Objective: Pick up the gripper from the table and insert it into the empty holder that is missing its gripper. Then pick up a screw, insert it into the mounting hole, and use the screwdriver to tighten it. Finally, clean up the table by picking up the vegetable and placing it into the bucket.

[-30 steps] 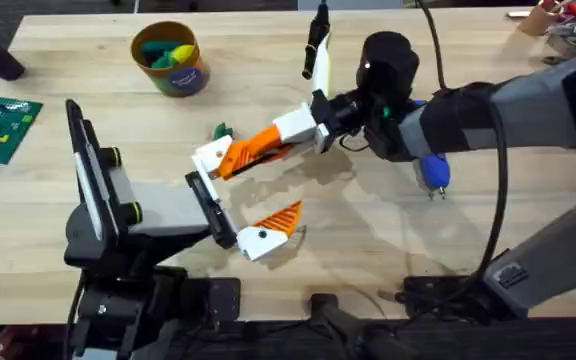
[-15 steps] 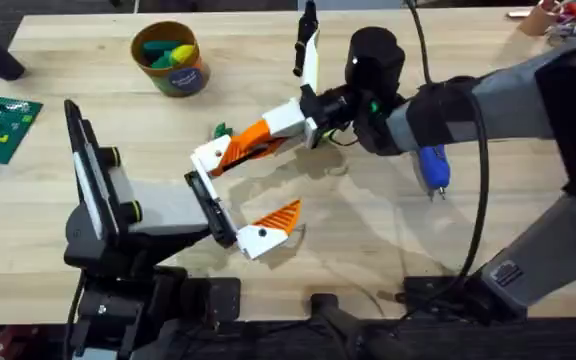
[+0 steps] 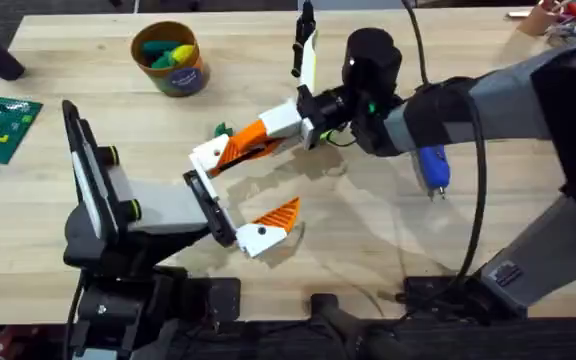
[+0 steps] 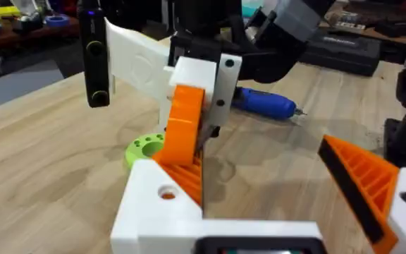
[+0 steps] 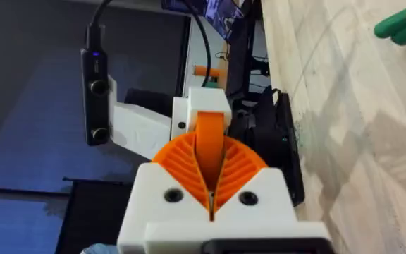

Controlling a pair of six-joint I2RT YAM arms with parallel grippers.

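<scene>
While clenching the right gripper (image 3: 265, 137) on the ribbed, tapered orange gripper (image 5: 210, 141), steering its long axis straight into the holder (image 4: 161, 204), which is touching it just beyond the jaws' tips. Keeping that angular white plastic block on the left gripper (image 3: 230, 198), jaws spread and released. Working nearer the left arm.

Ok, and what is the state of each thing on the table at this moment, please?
gripper: clamped in the right gripper, its end at the holder
holder: gripper not visibly seated
mounting hole: open, no screw
screwdriver: lying on the table, not held
vegetable: lying on the table
bucket: upright, toy pieces inside
</scene>
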